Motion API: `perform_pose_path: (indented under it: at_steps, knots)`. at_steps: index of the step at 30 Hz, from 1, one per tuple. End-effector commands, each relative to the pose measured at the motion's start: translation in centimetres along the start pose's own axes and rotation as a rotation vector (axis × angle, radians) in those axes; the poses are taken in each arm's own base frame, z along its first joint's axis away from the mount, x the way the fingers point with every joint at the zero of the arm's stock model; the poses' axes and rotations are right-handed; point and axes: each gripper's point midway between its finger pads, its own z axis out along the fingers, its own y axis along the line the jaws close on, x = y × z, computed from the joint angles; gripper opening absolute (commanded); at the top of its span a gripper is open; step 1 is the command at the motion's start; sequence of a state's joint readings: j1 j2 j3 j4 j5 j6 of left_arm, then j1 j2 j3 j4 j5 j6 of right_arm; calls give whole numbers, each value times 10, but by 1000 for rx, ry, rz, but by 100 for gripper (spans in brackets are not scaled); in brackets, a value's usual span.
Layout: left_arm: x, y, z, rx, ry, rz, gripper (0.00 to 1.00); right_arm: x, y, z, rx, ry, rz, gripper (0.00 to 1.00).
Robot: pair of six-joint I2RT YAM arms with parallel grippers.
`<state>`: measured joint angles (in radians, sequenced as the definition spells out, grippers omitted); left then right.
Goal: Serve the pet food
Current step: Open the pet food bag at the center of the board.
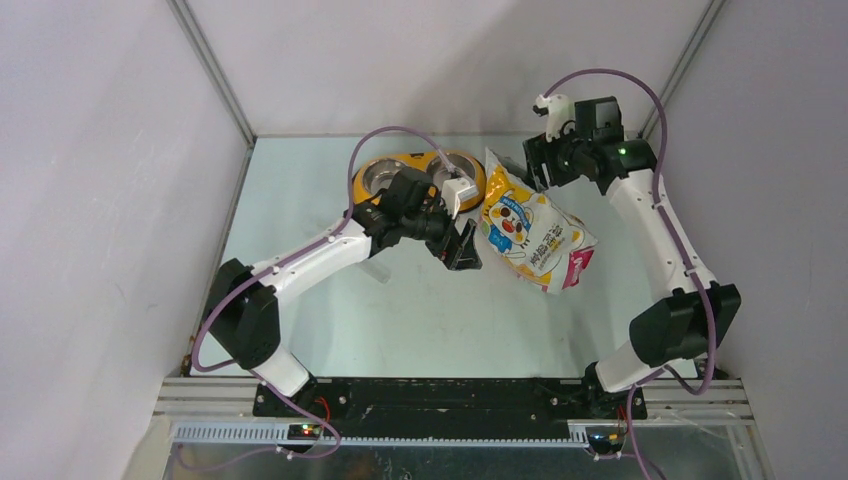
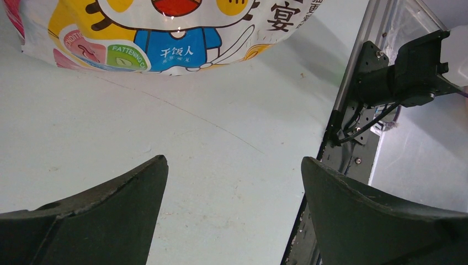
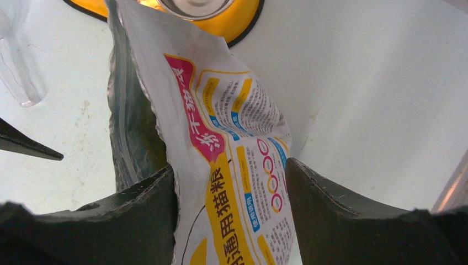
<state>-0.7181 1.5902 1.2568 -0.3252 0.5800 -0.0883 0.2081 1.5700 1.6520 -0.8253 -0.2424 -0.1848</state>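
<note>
The pet food bag (image 1: 530, 225), yellow-white foil with a cartoon cat and a pink base, lies tilted right of the table's middle. No kibble shows. My right gripper (image 1: 540, 168) is at the bag's far top end. In the right wrist view its jaws (image 3: 229, 165) press both sides of the crinkled bag (image 3: 232, 127). My left gripper (image 1: 460, 245) is open and empty, just left of the bag and well above the table. In the left wrist view (image 2: 233, 160) only bare table lies between its fingers, with the bag (image 2: 165, 33) beyond.
The yellow double bowl with steel cups (image 1: 474, 168) stands behind the left arm, just left of the bag's top; its rim shows in the right wrist view (image 3: 243, 22). A clear plastic scoop (image 3: 16, 66) lies on the table. Walls enclose three sides; the front rail (image 2: 353, 72) is near.
</note>
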Motion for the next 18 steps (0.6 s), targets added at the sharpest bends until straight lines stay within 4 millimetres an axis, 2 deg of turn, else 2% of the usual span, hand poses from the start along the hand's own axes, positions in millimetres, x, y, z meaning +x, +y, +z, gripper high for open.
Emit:
perform_pose_path:
  at_steps: [1, 11, 18]
  knots:
    - [-18, -10, -2, 27, -36, 27, 98, -1, -2, -21, 51, -12, -27, 68]
    - [-17, -10, -1, 27, -33, 26, 98, 21, -5, -27, 82, 31, -27, 69]
    - [-17, -10, -2, 25, -32, 26, 98, 20, -7, -36, 104, 27, -23, 69]
